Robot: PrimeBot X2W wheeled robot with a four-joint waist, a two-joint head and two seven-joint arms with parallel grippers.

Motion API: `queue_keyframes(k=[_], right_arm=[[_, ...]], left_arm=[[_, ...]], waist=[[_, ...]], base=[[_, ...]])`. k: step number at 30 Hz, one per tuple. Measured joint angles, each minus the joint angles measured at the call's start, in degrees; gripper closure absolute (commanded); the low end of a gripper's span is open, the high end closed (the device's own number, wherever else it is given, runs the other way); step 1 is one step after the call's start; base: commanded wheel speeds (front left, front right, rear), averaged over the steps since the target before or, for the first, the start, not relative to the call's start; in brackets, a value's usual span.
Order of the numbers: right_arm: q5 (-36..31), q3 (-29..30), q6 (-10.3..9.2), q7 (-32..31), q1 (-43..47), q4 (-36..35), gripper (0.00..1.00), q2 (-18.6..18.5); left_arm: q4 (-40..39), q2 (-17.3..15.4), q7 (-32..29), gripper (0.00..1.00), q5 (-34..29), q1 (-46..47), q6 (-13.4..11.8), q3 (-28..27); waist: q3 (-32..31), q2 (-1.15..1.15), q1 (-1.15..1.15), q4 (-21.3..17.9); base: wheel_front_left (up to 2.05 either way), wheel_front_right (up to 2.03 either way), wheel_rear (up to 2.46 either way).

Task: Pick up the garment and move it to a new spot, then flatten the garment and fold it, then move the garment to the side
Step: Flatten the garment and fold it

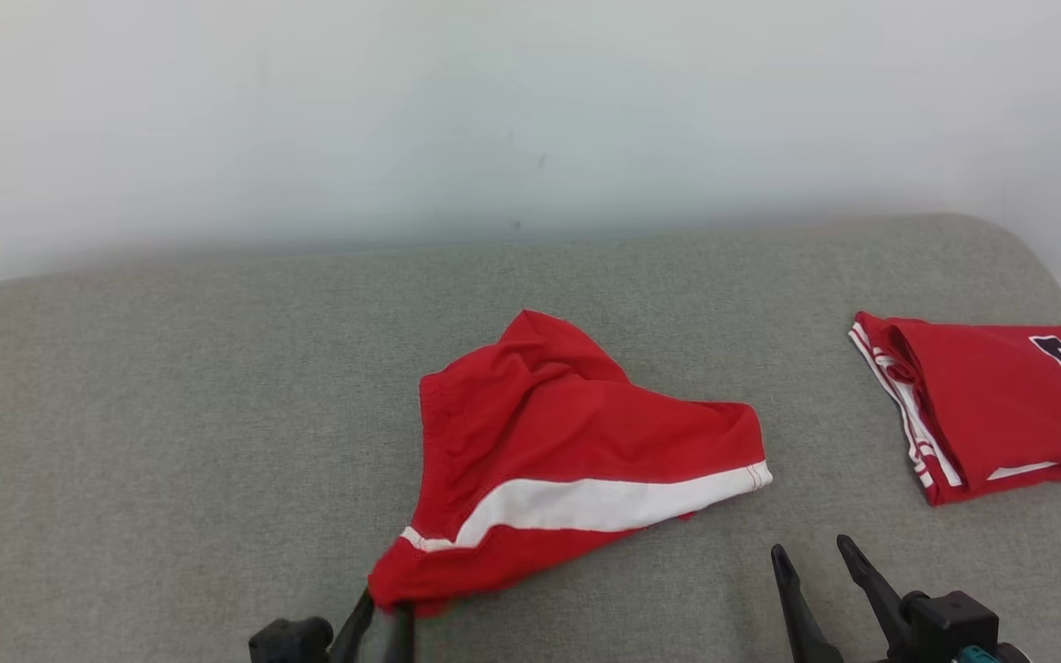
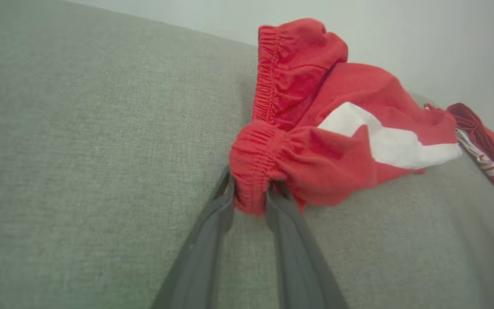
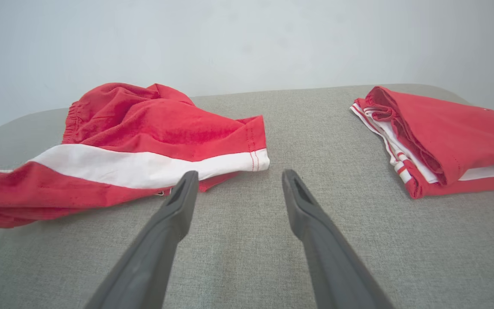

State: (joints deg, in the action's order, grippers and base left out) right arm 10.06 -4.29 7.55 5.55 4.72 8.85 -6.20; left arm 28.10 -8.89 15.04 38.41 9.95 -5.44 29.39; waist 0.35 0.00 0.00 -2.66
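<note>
Grey woven upholstery (image 1: pixel 171 414) runs from left edge to right, up to a pale wall at the far side. Near its middle lies the garment (image 1: pixel 567 433), a pair of red shorts with a white band, crumpled and humped rather than flat. Its near-left corner is drawn toward the robot. Well apart on the right sits a folded red jersey (image 1: pixel 1000 405), which looks finished with.

The right gripper (image 3: pixel 239 174) hovers just near-right of the shorts' hem, its fingers spread wide and empty. The left gripper (image 2: pixel 251 193) is at the near-left corner. Its two fingers are a little apart, with the bunched elastic waistband (image 2: pixel 257 141) between them. Whether they are pressing the cloth or have let it go, I cannot tell.

As I judge it, the move to a new spot is ending and the flattening has not begun. The next move calls for a hold on two separate points, such as the waistband's ends. Pulling those apart and toward the near edge would lay both layers smooth before any fold.
</note>
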Motion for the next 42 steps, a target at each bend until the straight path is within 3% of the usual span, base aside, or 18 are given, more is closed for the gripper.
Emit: queue_keyframes(k=[5,9,13,20,25,30,32,33,40,42], right_arm=[[0.0,0.5,0.0,-1.1,0.1,-0.6,0.0,-0.5],[-0.1,1.2,0.0,-2.0,0.3,-1.7,0.0,-1.1],[-0.1,1.5,0.0,-2.4,0.3,-2.4,0.0,-1.4],[-0.3,1.4,0.0,-3.0,0.5,-3.3,0.0,-1.6],[-0.4,0.7,0.0,-3.0,0.5,-3.8,0.0,-1.5],[-0.4,0.6,0.0,-3.0,0.5,-3.9,0.0,-1.5],[-0.4,0.4,0.0,-3.0,0.5,-3.9,0.0,-1.5],[-0.4,0.2,0.0,-3.0,0.4,-3.9,0.0,-1.5],[-0.4,-0.1,0.0,-3.1,-0.4,-3.9,0.0,-1.8],[-0.4,-0.2,0.0,-3.0,-0.4,-3.9,0.0,-1.8]], left_arm=[[1.7,-0.7,-2.7,0.0,0.6,-0.9,1.4,1.1],[0.3,-5.9,-5.6,0.0,0.7,-2.4,-2.9,-1.2],[-3.5,-8.6,-7.5,0.0,0.5,-1.1,-3.7,-2.3],[-7.2,-11.2,-25.4,0.0,-0.9,6.7,-0.6,4.8],[-7.2,-11.1,-35.0,0.02,-1.0,10.9,-1.1,7.1],[-6.4,-11.2,-40.2,0.24,-1.1,13.3,-2.1,8.2],[-6.0,-11.0,-41.1,0.47,-1.2,14.2,-2.1,8.6],[-5.7,-10.9,-41.6,0.53,-1.2,14.6,-2.2,9.0],[-4.6,-9.3,-44.9,0.54,-1.0,15.4,-2.2,10.5],[-4.4,-9.3,-45.1,0.62,-1.0,15.7,-2.2,10.6]], waist=[[-0.7,0.0,0.0,0.5],[-1.0,0.0,0.0,0.1],[-1.1,0.0,0.0,-0.2],[-1.2,0.0,0.0,-0.4],[-0.9,0.0,0.0,-1.1],[-0.4,0.0,0.0,-1.5],[-0.1,0.0,0.0,-1.6],[0.0,0.0,0.0,-1.7],[0.7,0.0,0.0,-1.6],[0.9,0.0,0.0,-1.4]], base=[[0.0,0.0,0.0],[0.0,0.0,0.0],[0.0,0.0,0.0],[0.0,0.0,0.0],[0.0,0.0,0.0],[0.0,0.0,0.0],[0.0,0.0,0.0],[0.0,0.0,0.0],[0.0,0.0,0.0],[0.0,0.0,0.0]])
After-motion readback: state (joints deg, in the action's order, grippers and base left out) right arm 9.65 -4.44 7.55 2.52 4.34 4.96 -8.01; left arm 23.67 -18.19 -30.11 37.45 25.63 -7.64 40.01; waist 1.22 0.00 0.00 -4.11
